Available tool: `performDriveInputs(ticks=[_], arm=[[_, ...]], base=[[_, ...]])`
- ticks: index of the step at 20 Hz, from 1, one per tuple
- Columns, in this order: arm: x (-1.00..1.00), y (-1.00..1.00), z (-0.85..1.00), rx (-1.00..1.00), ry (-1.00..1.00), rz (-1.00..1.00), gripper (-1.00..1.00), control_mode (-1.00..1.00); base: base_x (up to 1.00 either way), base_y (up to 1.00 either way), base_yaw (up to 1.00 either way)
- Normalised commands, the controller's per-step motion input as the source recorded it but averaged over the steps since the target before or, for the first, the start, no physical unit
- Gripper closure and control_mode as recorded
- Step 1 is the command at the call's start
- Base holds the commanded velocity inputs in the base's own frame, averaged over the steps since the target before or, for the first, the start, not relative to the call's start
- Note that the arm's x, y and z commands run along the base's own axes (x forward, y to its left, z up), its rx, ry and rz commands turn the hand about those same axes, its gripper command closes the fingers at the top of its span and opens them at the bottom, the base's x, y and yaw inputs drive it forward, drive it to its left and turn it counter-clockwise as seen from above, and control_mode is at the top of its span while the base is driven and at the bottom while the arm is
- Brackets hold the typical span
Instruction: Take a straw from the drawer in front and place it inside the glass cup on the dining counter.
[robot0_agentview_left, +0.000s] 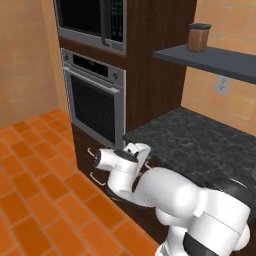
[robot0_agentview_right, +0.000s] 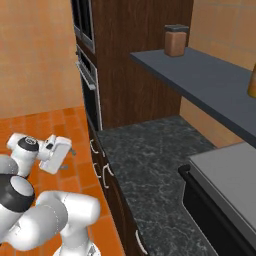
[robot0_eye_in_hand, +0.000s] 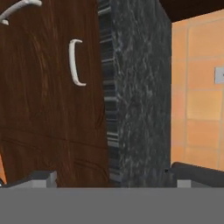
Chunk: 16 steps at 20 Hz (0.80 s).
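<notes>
Wooden drawer (robot0_eye_in_hand: 52, 109) fronts just ahead of the fingers (robot0_eye_in_hand: 109, 177), handle (robot0_eye_in_hand: 75, 62) above them; spread wide, empty, aimed for a pull; straw presumably inside, unseen; black countertop (robot0_agentview_left: 200, 142) edge beside.

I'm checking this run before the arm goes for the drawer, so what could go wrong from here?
The open gripper faces the dark wood cabinet fronts, where several similar silver handles sit close together; it might hook the wrong one. The black countertop edge juts out right beside that handle, so a finger could bump it on approach. The drawer front looks closed, so no straw is reachable yet.
</notes>
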Motion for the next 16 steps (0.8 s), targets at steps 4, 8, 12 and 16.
performDriveInputs(ticks=[4,8,12,16], arm=[[0.28,-0.31,-0.61,-0.23,-0.06,-0.05,-1.0,-1.0],[0.31,-0.3,-0.55,-0.19,-0.08,-0.02,-1.0,-1.0],[0.49,-0.19,-0.52,-0.14,-0.05,-0.05,-1.0,-1.0],[0.55,-0.19,-0.44,-0.07,-0.03,-0.05,-1.0,-1.0]], base=[[0.0,0.0,0.0],[0.0,0.0,0.0],[0.0,0.0,0.0],[0.0,0.0,0.0]])
